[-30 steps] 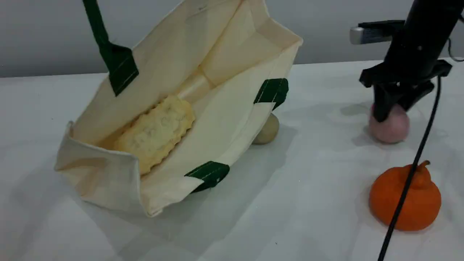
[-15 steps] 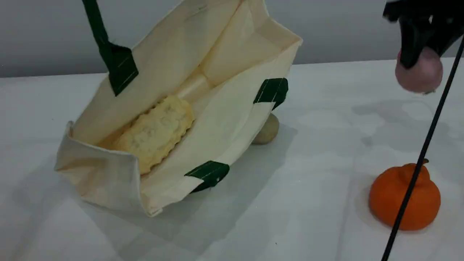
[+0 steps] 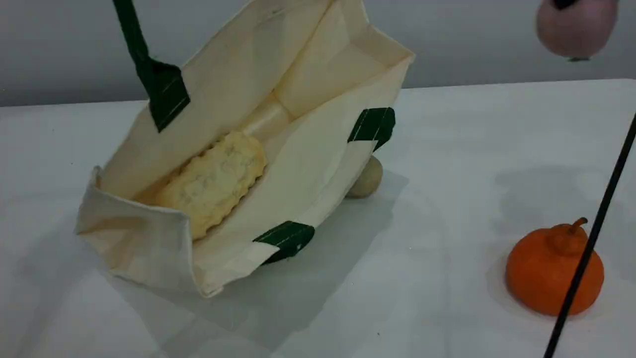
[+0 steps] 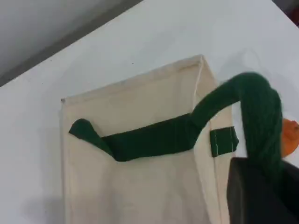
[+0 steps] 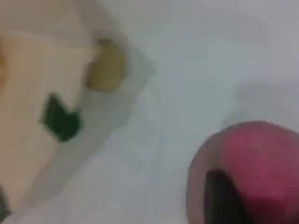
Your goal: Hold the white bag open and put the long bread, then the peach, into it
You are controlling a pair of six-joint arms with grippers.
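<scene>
**Q:** Up at the white bag's [image 3: 318,149] raised rim, what has hold of it?

**A:** The left gripper [image 4: 261,186]. Its jaws are closed tight on the dark green strap handle [image 4: 252,116], which loops up from the bag's side wall and disappears into the dark gripper body at the bottom of the left wrist view. In the scene view only the taut strap shows, running off the top edge; the gripper itself is cut off there.

**Q:** And the other gripper?

**A:** The right gripper [image 5: 224,200] is part closed around the peach [image 3: 576,27], high above the table [image 3: 447,278] and well to the right of the bag. Only a dark sliver of it shows above the fruit in the scene view. In the right wrist view, one dark fingertip [image 5: 222,198] lies against the peach's magenta patch.

**Q:** What is around the bag?

**A:** The long bread [image 3: 213,181] lies inside it, pale crumbly side up, slanting down towards the bag's bottom. A beige ball [image 3: 366,178] sits touching the bag's right wall, half tucked behind it. An orange stemmed fruit [image 3: 554,271] stands well to the right of the bag, crossed by a black cable [image 3: 591,248].

**Q:** Anything hard to read?

**A:** The right wrist view is badly blurred; the bag there is only a cream shape with a green patch.
</scene>
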